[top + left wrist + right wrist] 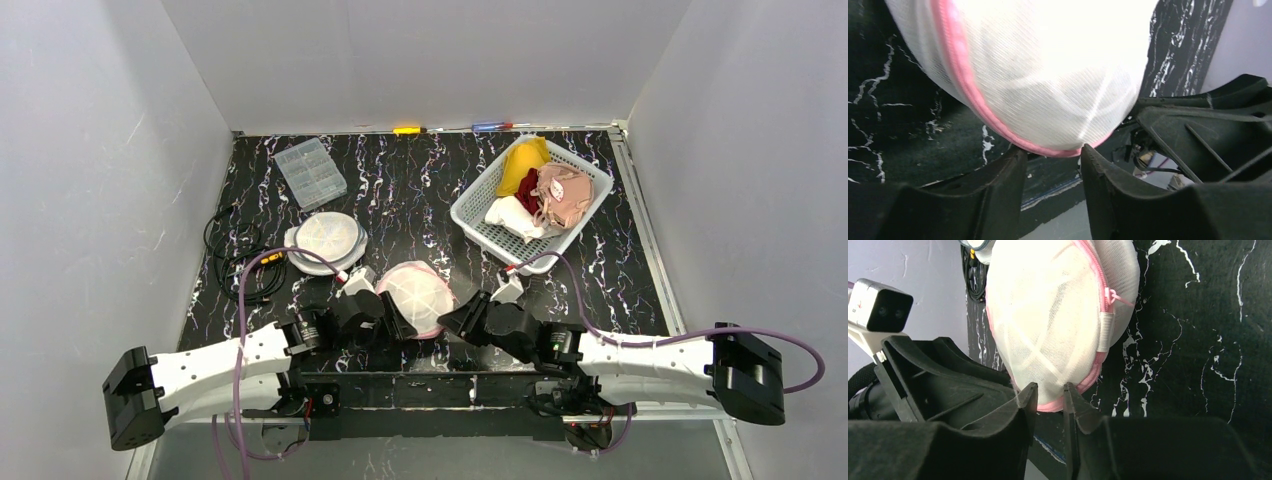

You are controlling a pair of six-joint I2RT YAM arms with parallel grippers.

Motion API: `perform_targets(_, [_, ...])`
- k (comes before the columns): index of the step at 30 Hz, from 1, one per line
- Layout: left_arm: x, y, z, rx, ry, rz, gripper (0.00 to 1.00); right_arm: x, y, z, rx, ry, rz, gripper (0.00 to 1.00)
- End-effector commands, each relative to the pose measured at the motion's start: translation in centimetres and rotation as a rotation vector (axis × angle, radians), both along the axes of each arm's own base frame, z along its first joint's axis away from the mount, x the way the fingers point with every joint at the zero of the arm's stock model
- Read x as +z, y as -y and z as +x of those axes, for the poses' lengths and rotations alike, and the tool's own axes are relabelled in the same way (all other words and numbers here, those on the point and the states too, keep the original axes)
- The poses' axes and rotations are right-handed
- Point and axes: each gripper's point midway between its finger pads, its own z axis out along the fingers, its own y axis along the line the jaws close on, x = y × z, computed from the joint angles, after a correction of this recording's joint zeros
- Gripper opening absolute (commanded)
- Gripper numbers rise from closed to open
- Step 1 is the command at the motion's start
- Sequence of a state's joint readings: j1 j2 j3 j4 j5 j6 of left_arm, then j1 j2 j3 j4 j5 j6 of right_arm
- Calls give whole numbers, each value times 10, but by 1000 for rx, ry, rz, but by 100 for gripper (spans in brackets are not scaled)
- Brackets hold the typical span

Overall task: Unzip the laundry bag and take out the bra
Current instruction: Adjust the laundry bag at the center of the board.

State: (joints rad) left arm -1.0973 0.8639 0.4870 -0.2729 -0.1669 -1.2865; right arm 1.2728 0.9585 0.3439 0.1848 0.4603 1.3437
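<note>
Step in hand, securing before unzipping: laundry bag (415, 297), zip apparently shut, sits between the fingertips of both hands, right gripper (1049, 390) narrow but not yet pinching its pink rim, left gripper (1053, 152) half-wide around the opposite rim; next move likely needs one firm hold and the zip pull (1111, 295), ahead-right of the right fingertips, taken.

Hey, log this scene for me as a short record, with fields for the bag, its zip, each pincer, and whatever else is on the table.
target: laundry bag, white mesh with pink trim, at the near edge of the table, between the arms
zip: looks closed; pull on the bag's side
bra: not visible
left pincer: open, fingertips either side of the bag's pink rim
right pincer: narrow, not yet pinching the bag's rim
other: second mesh bag, basket of clothes, clear organiser box, cables
</note>
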Motion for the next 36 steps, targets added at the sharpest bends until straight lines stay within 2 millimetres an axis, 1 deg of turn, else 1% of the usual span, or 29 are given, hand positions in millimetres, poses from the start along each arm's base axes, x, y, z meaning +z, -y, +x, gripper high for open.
perform_targets(1, [-7,-17,14,91,44,85,34,30,-11,5,-5,75,55,40])
perform_targets(3, [-6,-22,19,111,64,117,20,31,-9,2,17,88,32,54])
perform_targets(6, [-5,-27,25,122,90,160,4,36,0,1,28,115,-14,73])
perform_targets(7, [-4,-29,26,124,97,175,0,38,5,1,31,134,-41,77])
perform_targets(8, [-2,-31,28,127,107,189,0,47,9,3,33,164,-57,81])
perform_targets(10, [2,-33,30,117,131,206,0,50,22,5,47,219,-139,86])
perform_targets(12, [9,-34,33,100,165,214,0,55,33,9,58,278,-215,89])
perform_targets(14, [19,-35,36,81,205,219,0,63,39,11,87,341,-277,89])
perform_targets(17, [31,-33,42,29,246,221,0,70,39,14,149,415,-362,91])
perform_targets(19, [35,-30,45,-15,250,212,0,70,35,17,197,441,-403,91])
perform_targets(21, [38,-28,50,-50,229,188,0,65,27,21,257,438,-419,91])
perform_targets(24, [32,-31,57,-62,183,177,0,53,27,35,277,380,-388,90])
perform_targets(29, [18,-35,68,-46,121,191,0,40,24,56,288,297,-242,87])
perform_targets(32, [6,-36,70,-34,75,205,0,37,15,60,331,275,-157,83])
perform_targets(36, [-5,-37,74,-25,37,225,0,32,11,73,315,272,-137,76])
